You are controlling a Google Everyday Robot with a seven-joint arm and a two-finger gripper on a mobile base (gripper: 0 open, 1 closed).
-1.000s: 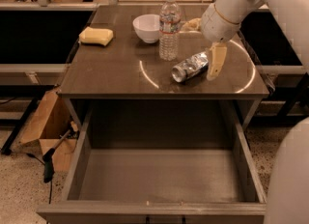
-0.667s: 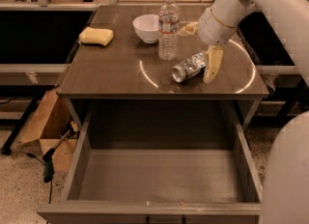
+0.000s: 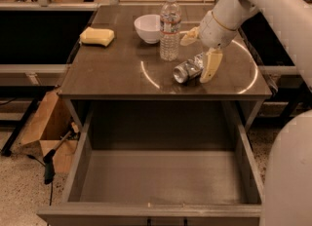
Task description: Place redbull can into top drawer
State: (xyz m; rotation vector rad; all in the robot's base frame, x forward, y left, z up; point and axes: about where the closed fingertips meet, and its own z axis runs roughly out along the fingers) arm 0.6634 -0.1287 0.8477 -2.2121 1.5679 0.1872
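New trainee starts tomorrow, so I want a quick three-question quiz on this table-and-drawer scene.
1. True or false: the redbull can stands upright on the table.
2. Which lies nearest the table's left edge? A bowl, B sponge, C water bottle.
3. Fill in: with the tool at the can's far end, fingers spread, the top drawer stands ____.
Key: 1 false, it lies on its side. 2 B. 3 open.
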